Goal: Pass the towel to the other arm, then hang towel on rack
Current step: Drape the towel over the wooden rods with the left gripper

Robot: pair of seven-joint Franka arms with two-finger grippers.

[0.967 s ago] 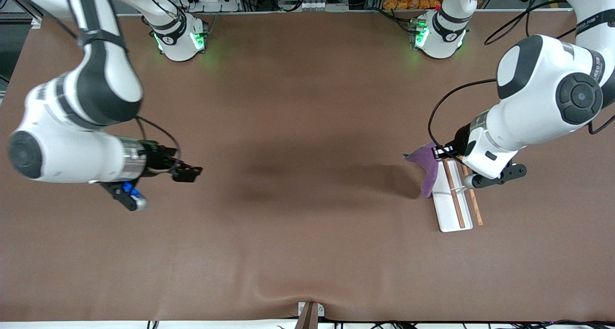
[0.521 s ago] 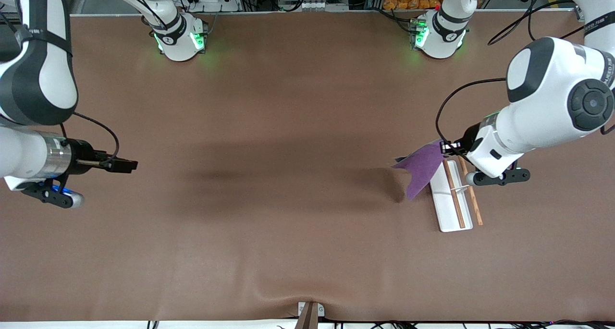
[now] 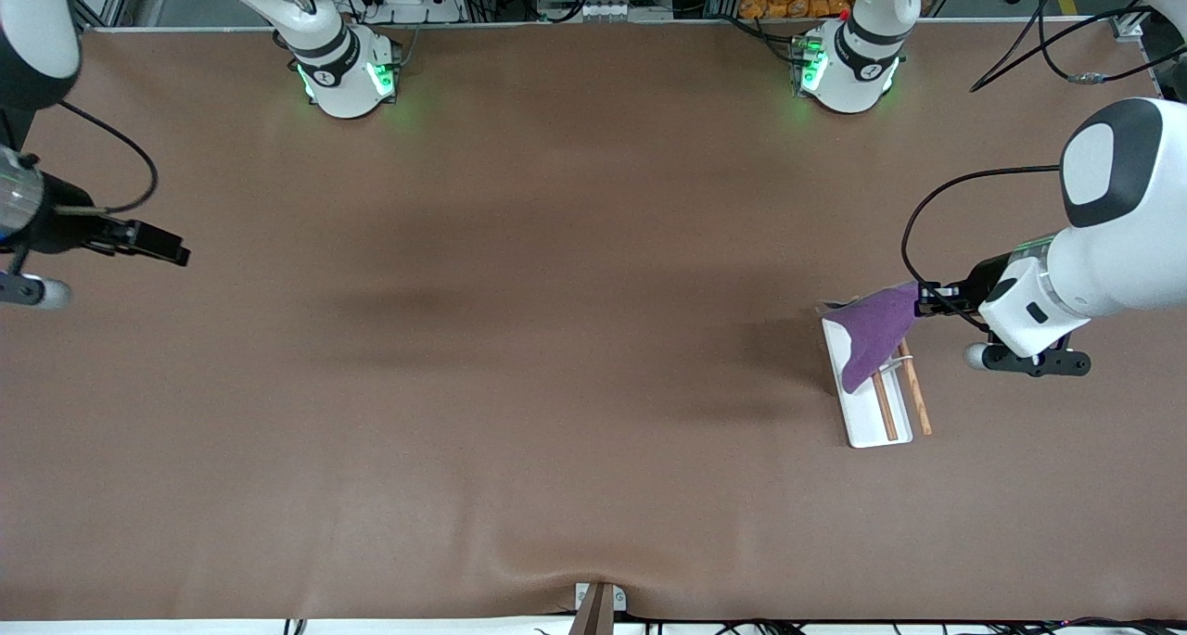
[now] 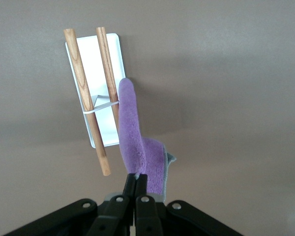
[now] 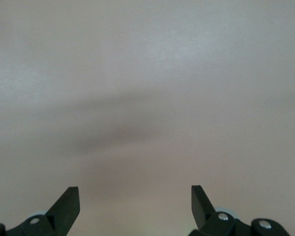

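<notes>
My left gripper (image 3: pixel 924 299) is shut on one end of the purple towel (image 3: pixel 874 329), which hangs down over the rack (image 3: pixel 870 417) and covers the rods' ends nearest the robots. In the left wrist view the towel (image 4: pixel 132 132) hangs from my left gripper (image 4: pixel 140 180) beside one of the two brown rods (image 4: pixel 86 93) on the white tray base (image 4: pixel 115 59). My right gripper (image 3: pixel 165 247) is open and empty above the table at the right arm's end; its wrist view (image 5: pixel 135 199) shows only bare table.
The brown table mat (image 3: pixel 556 338) has a raised wrinkle near the front edge. The two arm bases (image 3: pixel 348 69) (image 3: pixel 848 65) stand along the table edge farthest from the camera.
My left gripper has carried the towel toward the left arm's end, so it now hangs over the rack instead of beside it. My right arm has drawn back toward its own table end.
</notes>
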